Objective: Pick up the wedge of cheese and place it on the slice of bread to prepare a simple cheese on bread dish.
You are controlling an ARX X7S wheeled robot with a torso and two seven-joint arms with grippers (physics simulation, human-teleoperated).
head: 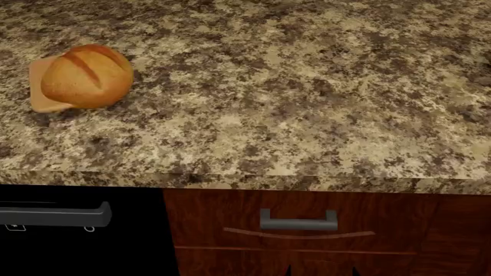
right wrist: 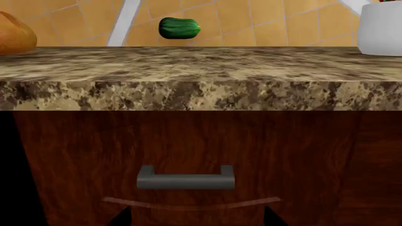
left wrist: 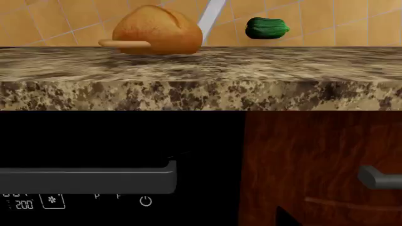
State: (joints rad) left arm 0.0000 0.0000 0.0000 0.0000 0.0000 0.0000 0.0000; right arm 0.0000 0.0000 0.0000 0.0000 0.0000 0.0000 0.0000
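while neither hand shows, i cannot tell their grip. no cheese seen; slice of bread sits above on the counter. i'd raise both and search first.

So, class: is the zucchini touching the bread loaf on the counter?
Apart. The left wrist view shows the zucchini and the bread loaf on the granite counter with tiled wall visible between them.

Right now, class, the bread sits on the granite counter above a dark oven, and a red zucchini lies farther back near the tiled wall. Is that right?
One detail is wrong: the zucchini is dark green, not red, as the left wrist view shows. The bread does sit on the granite counter above the dark oven.
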